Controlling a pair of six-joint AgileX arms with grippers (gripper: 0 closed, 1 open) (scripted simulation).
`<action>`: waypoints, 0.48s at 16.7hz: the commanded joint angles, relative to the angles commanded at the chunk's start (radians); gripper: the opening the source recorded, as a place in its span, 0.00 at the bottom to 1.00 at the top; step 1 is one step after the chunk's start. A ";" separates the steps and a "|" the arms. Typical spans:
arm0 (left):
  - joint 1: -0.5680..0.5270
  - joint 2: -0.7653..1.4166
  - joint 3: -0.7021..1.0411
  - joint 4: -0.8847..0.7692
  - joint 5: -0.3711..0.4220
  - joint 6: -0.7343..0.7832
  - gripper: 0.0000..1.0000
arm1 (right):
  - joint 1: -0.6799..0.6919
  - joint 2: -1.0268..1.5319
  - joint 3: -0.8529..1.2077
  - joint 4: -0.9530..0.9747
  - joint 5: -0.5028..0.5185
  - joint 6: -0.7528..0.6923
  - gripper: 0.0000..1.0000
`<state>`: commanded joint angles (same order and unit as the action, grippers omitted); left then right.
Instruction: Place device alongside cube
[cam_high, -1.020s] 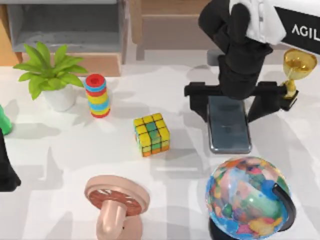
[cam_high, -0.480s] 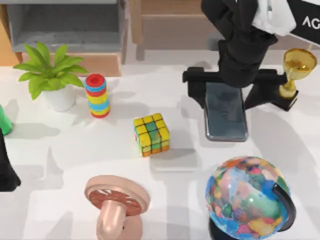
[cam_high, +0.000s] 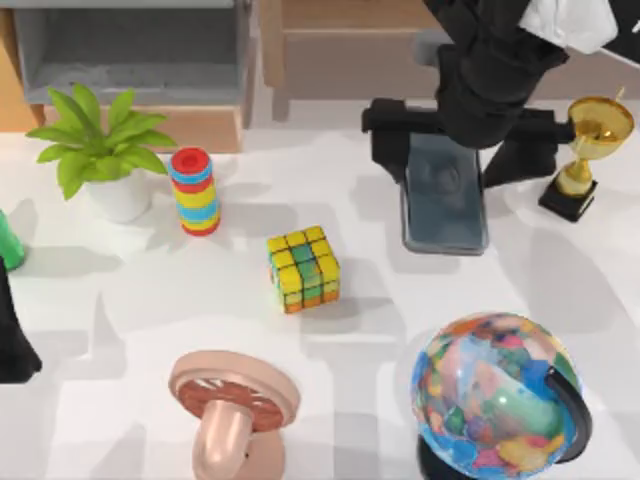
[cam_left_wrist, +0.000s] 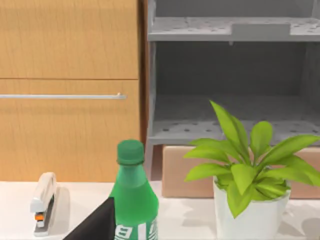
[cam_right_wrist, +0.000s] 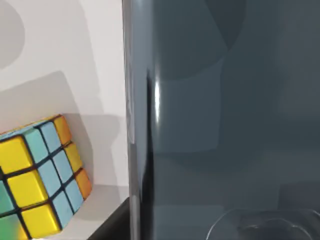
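My left arm sits parked at the left edge of the tabletop (cam_high: 330, 420), and I cannot tell how its jaws stand. Beside it a green bottle (cam_left_wrist: 132, 195) stands upright, with a small white stapler (cam_left_wrist: 44, 202) near it on the white surface. Behind them rise a wooden cabinet (cam_left_wrist: 70, 90) and a grey shelf unit (cam_left_wrist: 230, 75).

Moving right along the far edge, a potted plant (cam_high: 100, 150) stands next to a striped ring stack (cam_high: 196, 190). Near the front edge a pink desk fan (cam_high: 232, 405) lies tilted. Close to the middle of the tabletop sits the cube (cam_high: 303, 267), showing yellow, green and orange squares; in the right wrist view the cube (cam_right_wrist: 40, 177) appears just beside the device's long edge, though apart from it.

Right of the cube, toward the far right part of the tabletop, my right gripper (cam_high: 447, 150) clasps the device (cam_high: 444, 200) across its width, one black finger on each long side, jaws spread as wide as the phone. The glossy dark screen faces up and its free end points toward the front edge. Whether it rests on the surface or hangs just above it, I cannot tell.

A colourful globe (cam_high: 497, 395) stands in the front right corner, near the device's free end. A gold trophy (cam_high: 588, 150) stands at the far right, just beside my right gripper's outer finger.
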<state>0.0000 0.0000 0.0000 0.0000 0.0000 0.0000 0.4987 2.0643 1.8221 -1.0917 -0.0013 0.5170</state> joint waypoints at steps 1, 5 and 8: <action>0.000 0.000 0.000 0.000 0.000 0.000 1.00 | 0.000 -0.005 0.002 0.005 0.000 0.000 0.00; 0.000 0.000 0.000 0.000 0.000 0.000 1.00 | 0.001 -0.021 0.004 0.027 -0.001 0.001 0.00; 0.000 0.000 0.000 0.000 0.000 0.000 1.00 | 0.002 -0.026 0.001 0.044 -0.001 0.002 0.00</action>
<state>0.0000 0.0000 0.0000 0.0000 0.0000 0.0000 0.5010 2.0382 1.8232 -1.0478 -0.0026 0.5194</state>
